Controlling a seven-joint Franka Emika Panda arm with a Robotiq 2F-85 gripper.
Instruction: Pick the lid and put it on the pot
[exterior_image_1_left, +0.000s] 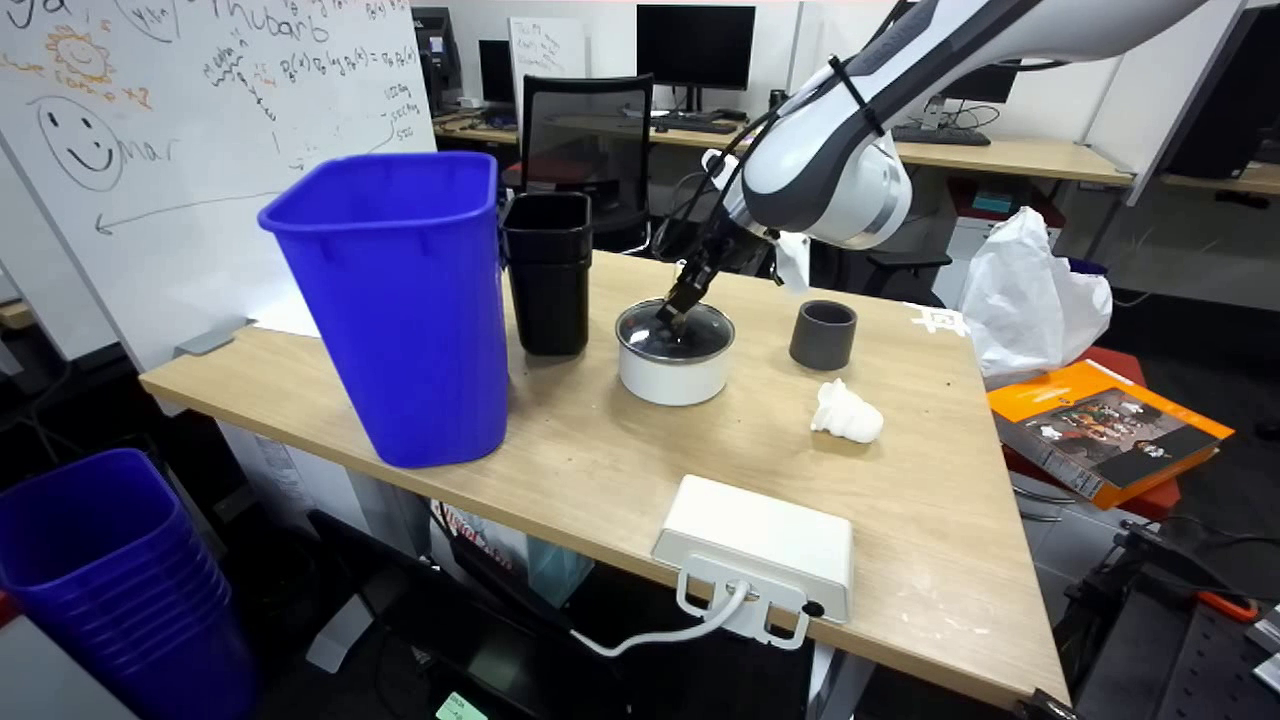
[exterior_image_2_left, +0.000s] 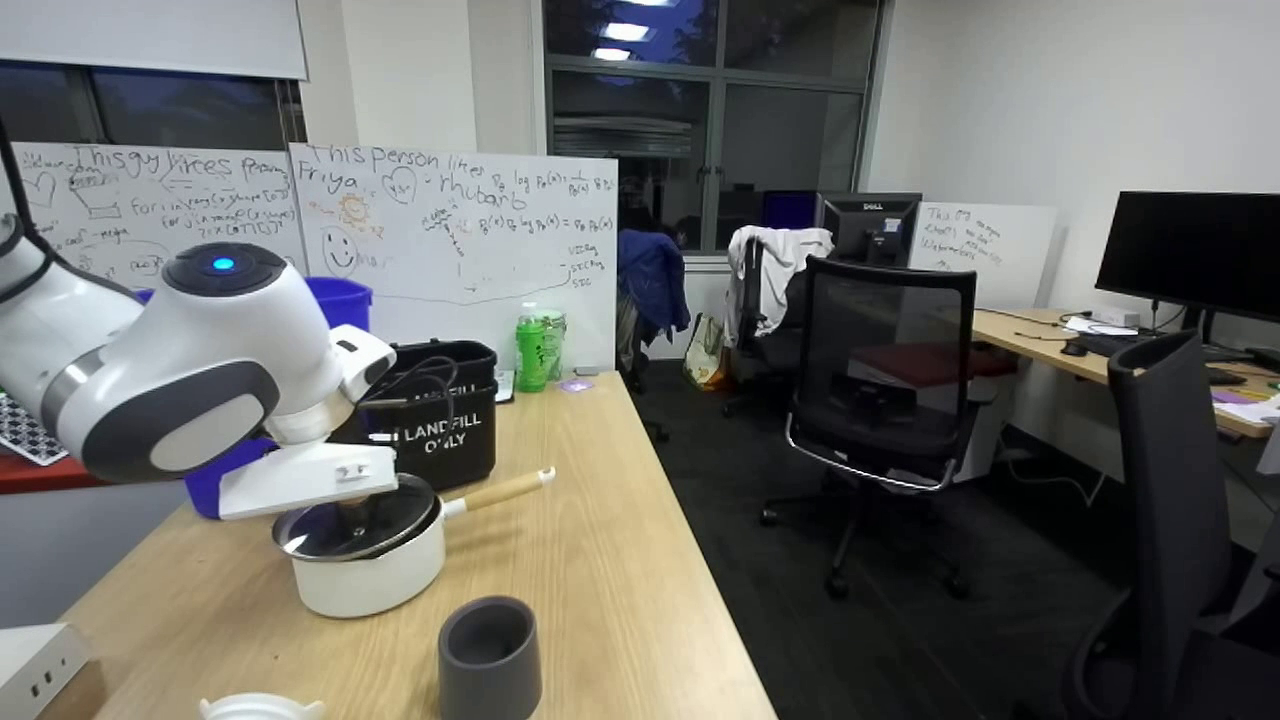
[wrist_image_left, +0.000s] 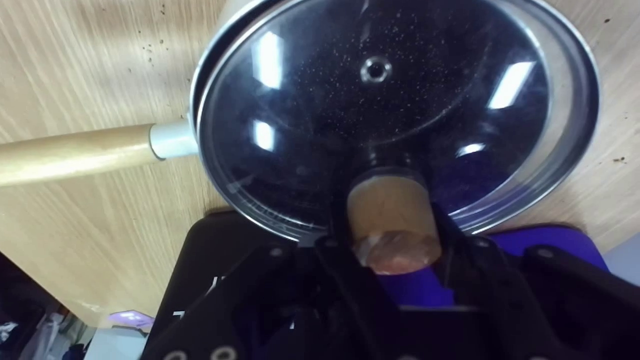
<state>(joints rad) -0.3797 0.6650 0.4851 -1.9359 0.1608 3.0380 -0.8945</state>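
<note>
Wrist view: at nine o'clock a straight, pale wooden handle points outward from a round white pot, whose body shows in both exterior views. At the centre a round, transparent glass lid with a metal rim lies over the pot's mouth, a little askew; in an exterior view a dark gap shows between its edge and the pot's rim at about four o'clock. Toward six o'clock the lid's cylindrical brown wooden knob stands out, and the black two-fingered gripper grasps it, pinching from both sides. Around the pot in an exterior view, a tall blue plastic bin stands at nine o'clock, a stack of black plastic bins at ten, a white rectangular box at five, a dark grey cylindrical cup at three and a small white object of unclear kind at four, all on the pale wooden table. Farther right, beyond the table's edge, a thick orange book lies between three and four o'clock.
</note>
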